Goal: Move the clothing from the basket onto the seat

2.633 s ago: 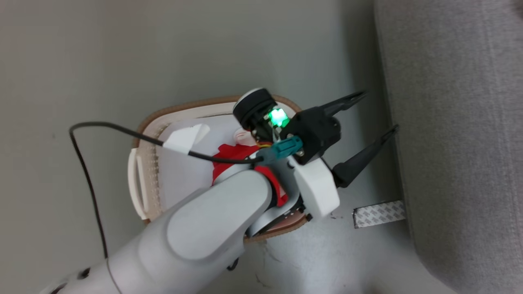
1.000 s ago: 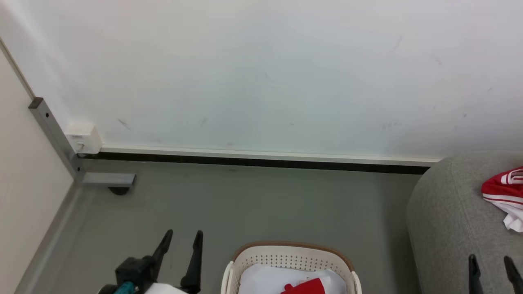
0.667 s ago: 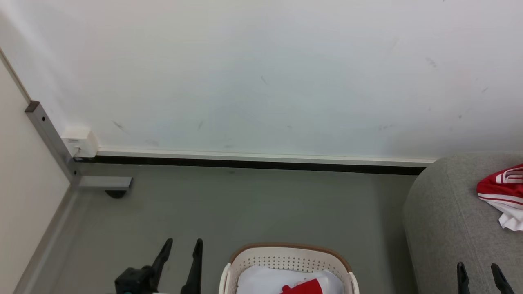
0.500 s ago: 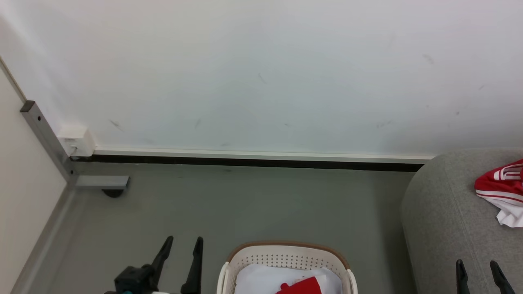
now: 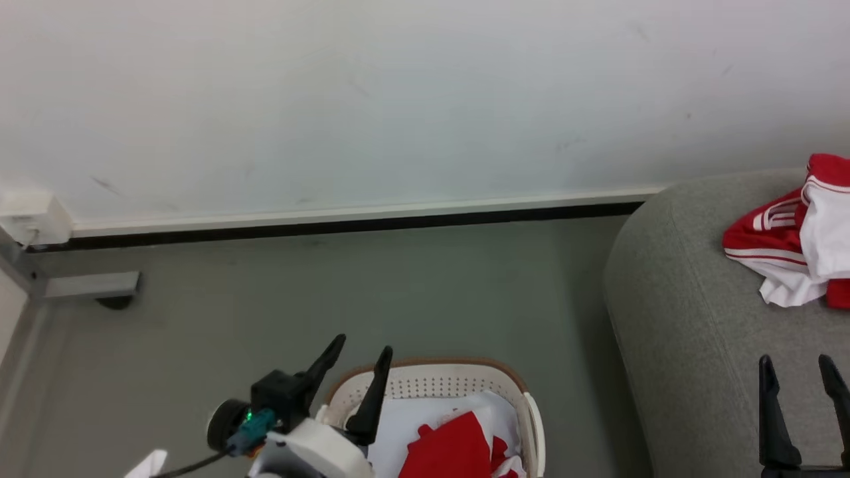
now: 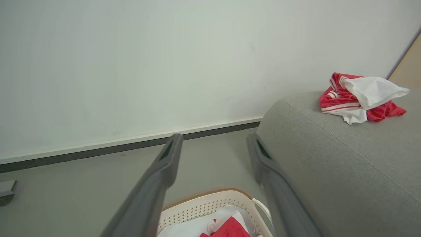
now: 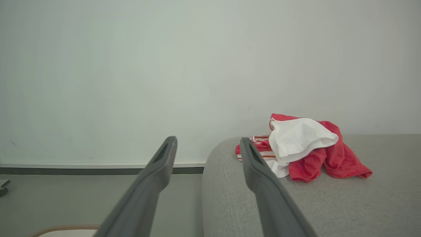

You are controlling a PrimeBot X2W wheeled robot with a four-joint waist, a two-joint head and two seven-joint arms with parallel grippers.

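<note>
The cream basket [image 5: 431, 388] with a brown rim stands on the floor at the bottom centre, and red clothing [image 5: 446, 451] lies in it on a pale lining cloth [image 5: 398, 431]. My left gripper [image 5: 364, 345] hangs open over the basket's left rim, nothing between its fingers. More red and white clothing [image 5: 783, 239] lies bunched on the grey seat [image 5: 684, 332] at the right. My right gripper [image 5: 795, 362] stands open above the seat's near part, empty. In the left wrist view, the left gripper [image 6: 214, 138] points past the basket [image 6: 210, 202] toward the wall. The right gripper [image 7: 208, 141] faces the heap of clothing [image 7: 306, 148].
A white wall with a dark baseboard [image 5: 345, 226] runs behind the grey floor [image 5: 332, 299]. A grey metal bracket [image 5: 86, 285] and a white wall box [image 5: 26, 216] sit at the far left. A black cable with a white tag [image 5: 149, 465] trails from my left wrist.
The camera has swung right, so the seat and its clothing show more fully. My left gripper has moved from beside the basket to over its left rim. Both grippers are now open.
</note>
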